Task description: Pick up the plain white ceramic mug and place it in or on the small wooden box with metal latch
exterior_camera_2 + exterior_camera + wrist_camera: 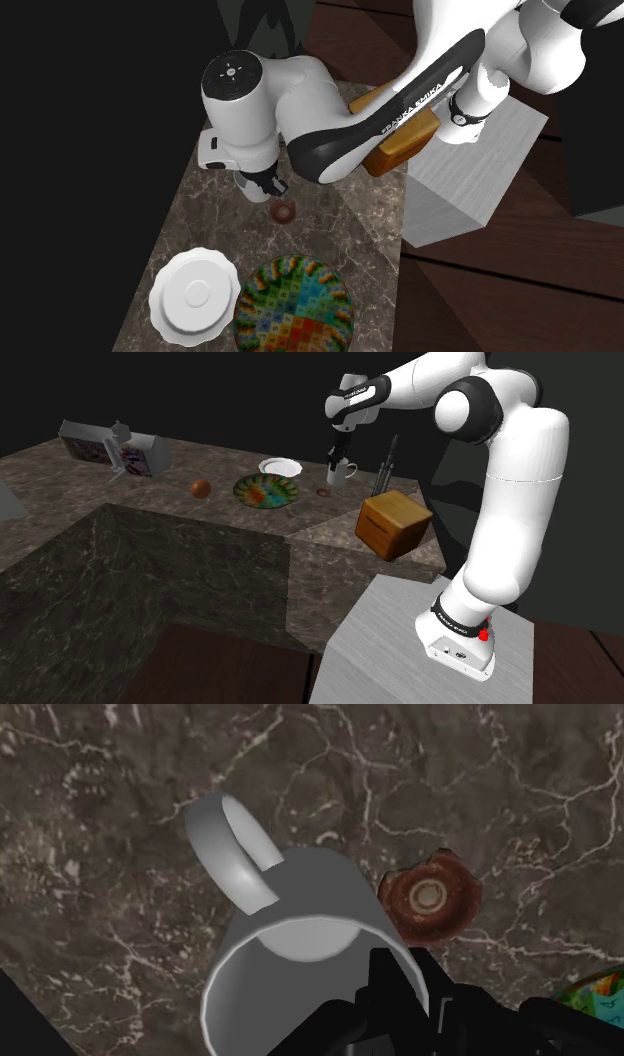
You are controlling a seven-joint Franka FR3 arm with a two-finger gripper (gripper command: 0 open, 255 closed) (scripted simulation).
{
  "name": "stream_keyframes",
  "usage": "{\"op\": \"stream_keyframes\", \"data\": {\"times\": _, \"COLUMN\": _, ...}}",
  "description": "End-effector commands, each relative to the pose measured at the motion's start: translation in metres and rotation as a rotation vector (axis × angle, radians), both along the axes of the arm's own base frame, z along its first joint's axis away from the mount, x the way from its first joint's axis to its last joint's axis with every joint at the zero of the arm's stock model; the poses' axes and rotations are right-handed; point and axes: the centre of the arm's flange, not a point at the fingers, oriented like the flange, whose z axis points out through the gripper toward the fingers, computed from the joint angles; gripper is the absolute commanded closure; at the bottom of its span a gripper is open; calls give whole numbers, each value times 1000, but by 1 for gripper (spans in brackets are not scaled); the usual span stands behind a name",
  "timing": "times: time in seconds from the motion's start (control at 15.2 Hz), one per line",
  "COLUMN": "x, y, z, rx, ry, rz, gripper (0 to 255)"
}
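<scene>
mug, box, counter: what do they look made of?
Mug: plain light grey, smooth and softly shaded. It could be ceramic, but that is not certain.
Box: matt orange-brown faces, likely wood. The grain is hard to make out.
Counter: dark brown stone with white veins, and it looks like marble.

A counter (70, 482) of dark stone with white veins runs along the far side and turns toward the near left, making an L. Its front faces (150, 582) are of the same stone and drop to the floor (230, 672), which is dark reddish-brown wood. In the second exterior view its planks (500, 290) lie to the right of the counter. Behind the counter stands a plain dark grey wall (200, 392), somewhat paler at the far right. A black area (80, 150) lies beyond the counter's left edge in the second exterior view. The light is dim.
</scene>
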Motion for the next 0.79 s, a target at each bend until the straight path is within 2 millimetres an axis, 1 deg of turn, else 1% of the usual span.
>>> {"op": "stream_keyframes", "data": {"times": 0.0, "x": 0, "y": -1, "z": 11, "rx": 0, "ry": 0, "rz": 0, "gripper": 255}}
{"op": "stream_keyframes", "data": {"times": 0.73, "x": 0, "y": -1, "z": 69, "rx": 0, "ry": 0, "rz": 0, "gripper": 255}}
